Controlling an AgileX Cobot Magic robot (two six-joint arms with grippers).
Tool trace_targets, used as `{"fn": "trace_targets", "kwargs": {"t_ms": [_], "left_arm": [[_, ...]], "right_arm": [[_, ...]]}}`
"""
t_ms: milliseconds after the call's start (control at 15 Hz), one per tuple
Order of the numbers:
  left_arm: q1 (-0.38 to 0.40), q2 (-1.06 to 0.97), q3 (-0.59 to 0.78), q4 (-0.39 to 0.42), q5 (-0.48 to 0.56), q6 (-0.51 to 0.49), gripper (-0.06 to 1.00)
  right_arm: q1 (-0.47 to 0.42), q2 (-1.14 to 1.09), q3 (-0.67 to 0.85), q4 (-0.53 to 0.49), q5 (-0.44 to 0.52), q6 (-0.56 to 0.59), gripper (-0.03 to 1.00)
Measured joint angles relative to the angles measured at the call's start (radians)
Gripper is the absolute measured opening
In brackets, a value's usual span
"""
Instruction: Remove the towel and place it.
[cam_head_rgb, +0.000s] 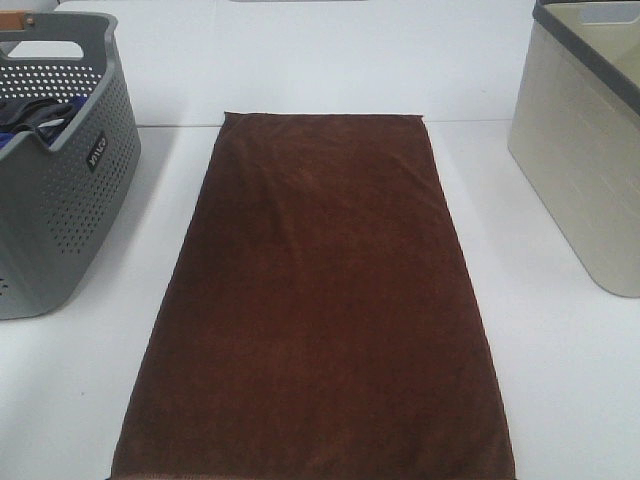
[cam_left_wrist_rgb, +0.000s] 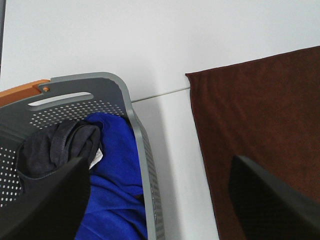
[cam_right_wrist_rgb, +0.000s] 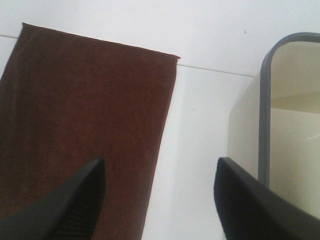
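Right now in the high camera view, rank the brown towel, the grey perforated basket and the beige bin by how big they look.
1. Brown plush towel, clearly largest.
2. Grey perforated plastic basket and beige bin: look alike, both cut off by the frame, so unranked.

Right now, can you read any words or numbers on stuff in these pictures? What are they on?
A small dark label on the side of the grey basket carries white letters, but they are too blurred to read.
A white tag shows among the clothes in the basket, too small to read.
The brown towel and the beige bin show no writing.
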Motion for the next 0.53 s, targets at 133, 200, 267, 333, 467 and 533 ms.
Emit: {"fn": "trace_targets", "kwargs": {"t_ms": [133,200,267,333,467,533], "left_arm": [[0.000,-0.094,0.069,-0.001,0.000,0.002,0.74],[0.000,-0.160,0.125,-0.001,0.000,0.002,0.74],[0.000,-0.225,0.204,-0.002,0.000,0.002,0.74],[0.000,-0.255,0.238,-0.003,0.000,0.002,0.74],[0.000,-0.453,0.472,-0.011,0.001,0.000,0.74],[0.000,-0.532,0.570,-0.020,0.001,-0.008,0.74]], "right_arm": [[0.000,-0.065,0.045,0.017,0.000,-0.025,0.61],[0.000,-0.109,0.089,0.020,0.000,-0.028,0.61],[0.000,-0.154,0.143,0.020,0.000,-0.028,0.61],[0.000,-0.179,0.175,0.020,0.000,-0.028,0.61],[0.000,-0.299,0.332,0.041,0.002,-0.021,0.61],[0.000,-0.352,0.401,0.057,0.002,-0.021,0.61]]}}
